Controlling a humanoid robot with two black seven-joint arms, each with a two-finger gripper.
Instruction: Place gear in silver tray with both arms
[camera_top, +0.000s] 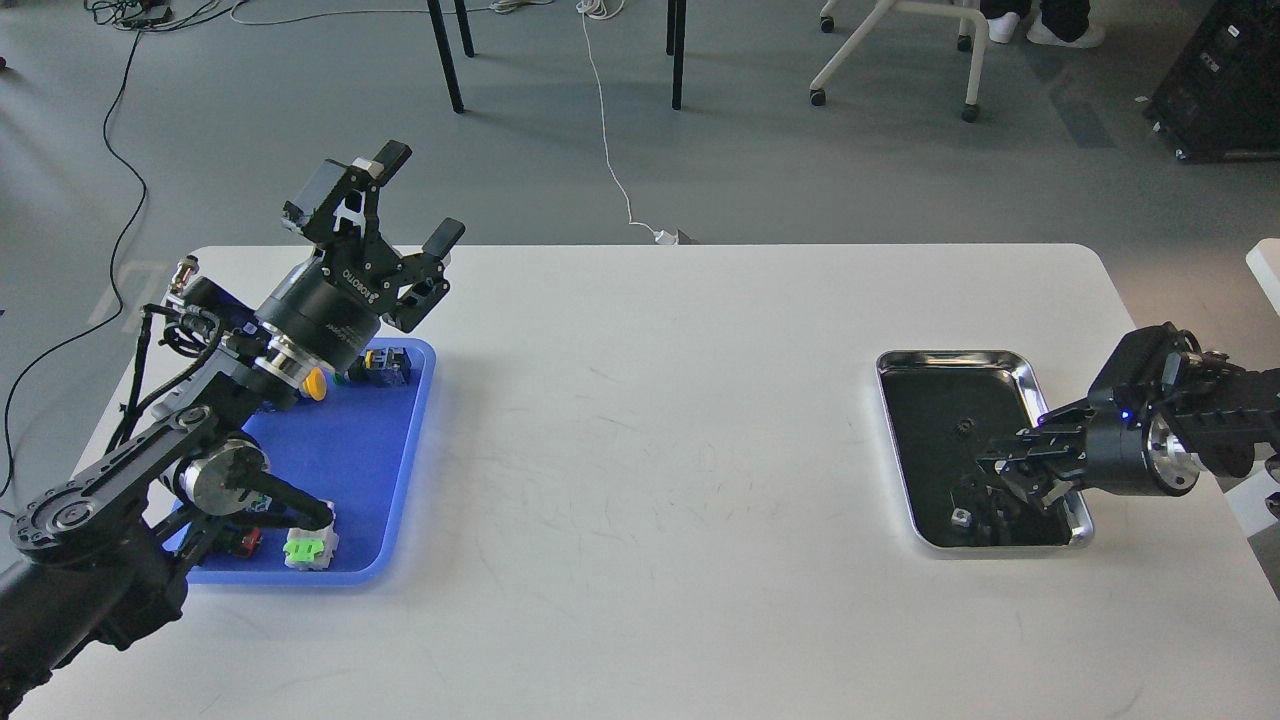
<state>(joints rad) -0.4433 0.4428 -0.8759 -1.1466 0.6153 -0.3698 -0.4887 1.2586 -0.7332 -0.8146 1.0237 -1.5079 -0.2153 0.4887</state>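
The silver tray lies on the right of the white table, its inside dark and mirror-like. A small dark gear-like piece lies in the tray near its middle. My right gripper comes in from the right edge and hangs low over the tray's front right part. Its dark fingers merge with the dark tray, so I cannot tell if they are open. My left gripper is open and empty, raised above the far right corner of the blue tray.
The blue tray holds several push-button switches: a yellow one, a green-capped one, a light green one and a red one. A small pale spot shows at the silver tray's front. Chair legs and cables lie beyond the table.
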